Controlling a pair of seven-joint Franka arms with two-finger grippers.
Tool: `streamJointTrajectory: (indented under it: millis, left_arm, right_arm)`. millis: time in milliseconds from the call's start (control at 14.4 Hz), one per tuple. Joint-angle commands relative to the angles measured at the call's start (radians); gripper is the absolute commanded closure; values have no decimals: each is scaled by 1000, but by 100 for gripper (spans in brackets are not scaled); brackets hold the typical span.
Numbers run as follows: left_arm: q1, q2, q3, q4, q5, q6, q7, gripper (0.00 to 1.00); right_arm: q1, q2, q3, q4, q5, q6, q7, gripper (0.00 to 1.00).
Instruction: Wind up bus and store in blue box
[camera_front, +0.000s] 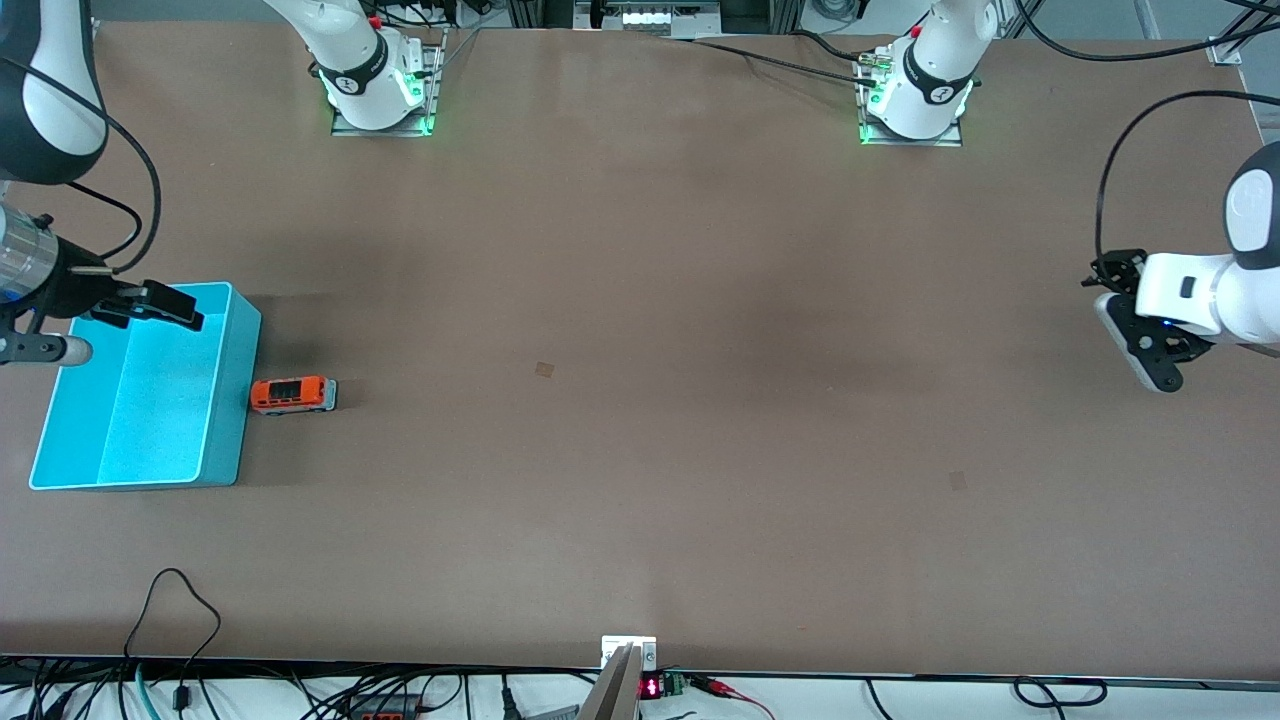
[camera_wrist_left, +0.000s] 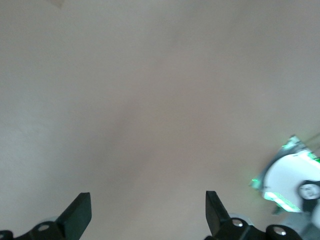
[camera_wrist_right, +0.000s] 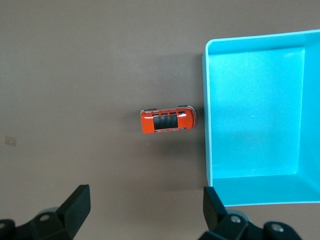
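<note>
At the right arm's end of the tabletop (camera_front: 640, 420) you have the blue box (camera_front: 222, 400), open side up with nothing inside it. Your right gripper (camera_front: 160, 305) hangs over the edge of that box that lies farther from the front camera, and the right wrist view shows its jaws apart with nothing between them.

Just beside the box, on its side toward the left arm's end, sits the bus (camera_front: 293, 394). It stands upright on the tabletop, its dark roof windows facing up, its length running along the table and one end close to the box wall; from the right wrist view, the bus (camera_wrist_right: 167, 120) and the wall of the blue box (camera_wrist_right: 206, 115) appear almost touching, though you cannot tell whether they do.

Well apart from all this, at the left arm's end, your left gripper (camera_front: 1120, 272) moves above bare tabletop. The left wrist view shows its jaws spread wide and holding nothing.
</note>
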Motion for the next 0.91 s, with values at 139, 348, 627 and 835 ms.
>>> streamJointTrajectory:
  millis: [139,348,627,835]
  left_arm:
    - [-21,9,-107,187,24,-250,-356,0]
    - [-20,9,-173,305,17,-350,-605,0]
    - [-88,-47,-75,301,-49,-306,-714,0]
    - [-230,-187,95,157,-86,-146,-840,0]
  right_arm:
    - [39,96,8,38,10,45,-98,0]
    - [42,142,5,18,10,98,-289,0]
    - [29,195,4,-27,2,187,-585,0]
    - [10,235,2,-42,-1,247,-796,0]
